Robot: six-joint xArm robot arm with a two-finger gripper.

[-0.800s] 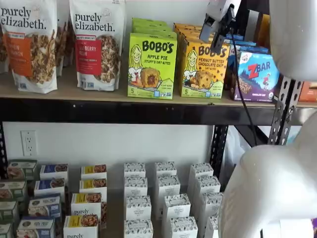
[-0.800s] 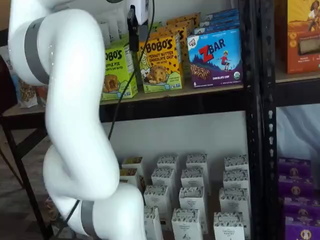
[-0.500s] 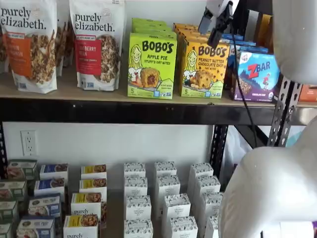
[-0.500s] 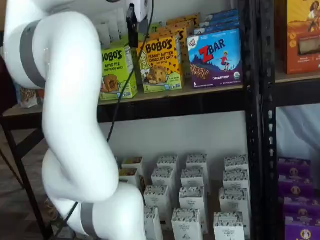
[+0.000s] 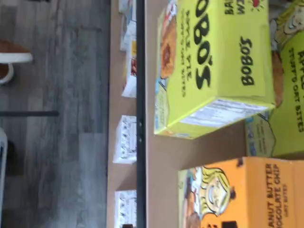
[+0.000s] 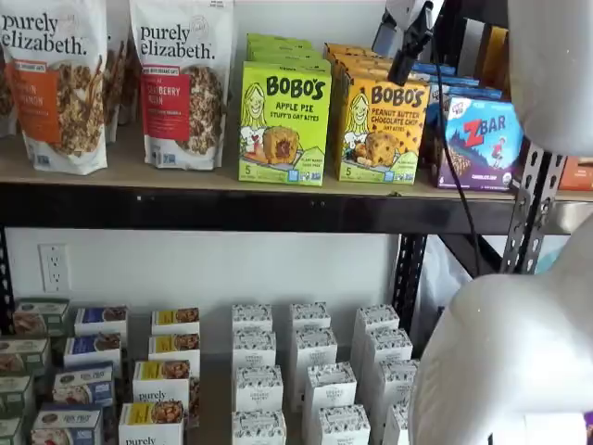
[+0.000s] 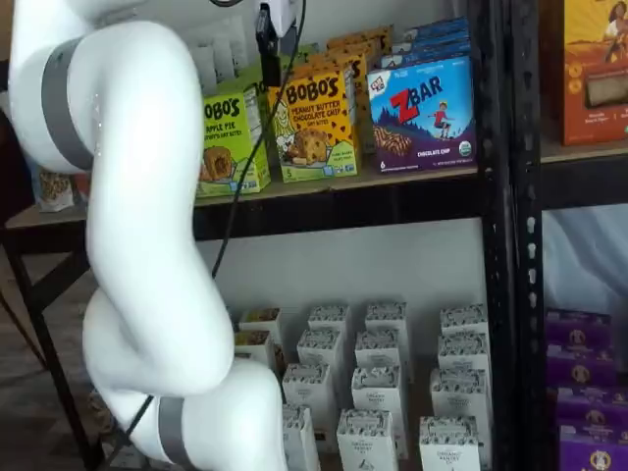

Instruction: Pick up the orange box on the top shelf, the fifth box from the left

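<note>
Orange box (image 6: 381, 130) stands upright on the top shelf (image 6: 232, 199), just below and slightly left of the end effector (image 6: 405, 57), which hangs above its top edge. The black fingers are apart. A green box (image 6: 283, 120) stands left of it, a blue box (image 6: 482, 139) right.

Matt cardboard orange box (image 6: 380, 131) on tan wooden top shelf (image 6: 130, 171).
</note>
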